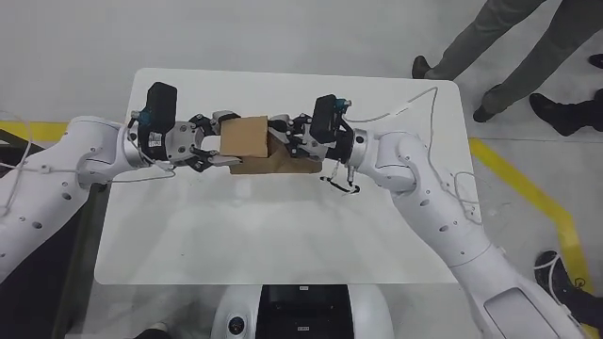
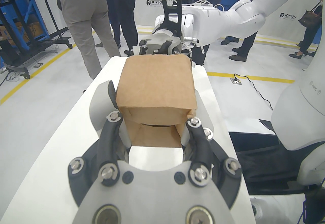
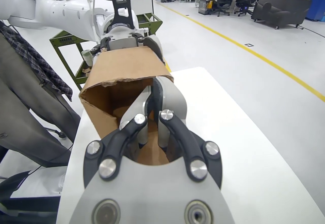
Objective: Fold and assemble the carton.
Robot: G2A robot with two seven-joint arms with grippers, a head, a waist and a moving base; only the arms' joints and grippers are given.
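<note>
The brown carton (image 1: 256, 143) is an open-ended sleeve held between both arms over the white table (image 1: 283, 235), toward its far side. My left gripper (image 2: 155, 94) straddles one end, with a finger against each outer side; that end (image 2: 155, 131) has a flap folded partly in. My right gripper (image 3: 155, 89) is shut, with both fingertips in the opposite, open end (image 3: 111, 98). In the top view the left gripper (image 1: 215, 146) and right gripper (image 1: 294, 139) face each other across the carton. I cannot tell whether the carton touches the table.
A thin white cable (image 1: 405, 108) of the right arm hangs above the table's far right corner. The near half of the table is bare. A green metal cart (image 3: 73, 42) stands off the table's left end.
</note>
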